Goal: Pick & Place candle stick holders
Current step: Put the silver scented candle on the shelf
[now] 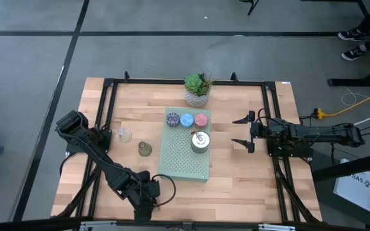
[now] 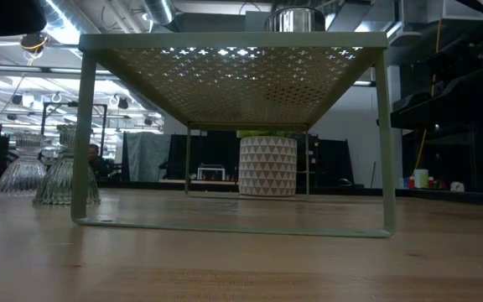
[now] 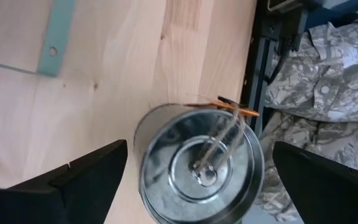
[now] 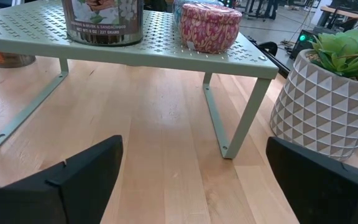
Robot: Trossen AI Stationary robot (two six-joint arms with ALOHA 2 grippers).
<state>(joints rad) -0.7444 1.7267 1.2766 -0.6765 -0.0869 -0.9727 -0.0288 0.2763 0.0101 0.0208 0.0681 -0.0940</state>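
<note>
**Holders waiting on and around green shelf, both grippers gaping**

Camouflage-patterned clothing [image 3: 328,68] is showing farthest out from the shelf's near short edge, the edge facing the low view, past the rim of the wooden table [image 1: 249,186]. Closer in toward that edge, the left gripper [image 3: 201,148] is hanging over the front silver holder [image 3: 197,177]. Its fingers [image 3: 92,171] are standing spread wide, one on each side of the lidded tin and clear of it, gripping nothing. The tin is sitting upright on the bare wood, just short of one of the shelf's feet.

The green perforated shelf [image 1: 175,157] is standing lengthwise in the middle of the table. Off its left long side, the olive holder [image 1: 145,149] is resting on the wood near the shelf. The clear glass holder [image 1: 124,134] is sitting a little farther left and farther back, apart from the olive one.

On top of the shelf, about halfway along and toward its right side, the second silver holder [image 1: 200,142] is standing upright. Level with it, off the shelf's right long side and apart from it, the right gripper [image 1: 244,132] is pointing at the shelf with its fingers [image 1: 241,120] splayed fully and nothing between them.

Along the shelf's far short edge, three small holders are sitting in a row on top: the purple holder [image 1: 173,118] on the left, the blue holder [image 1: 187,119] in the middle and the pink holder [image 1: 201,119] on the right. Just beyond that edge, the succulent [image 1: 198,82] is standing in its white patterned pot [image 1: 197,98].
</note>
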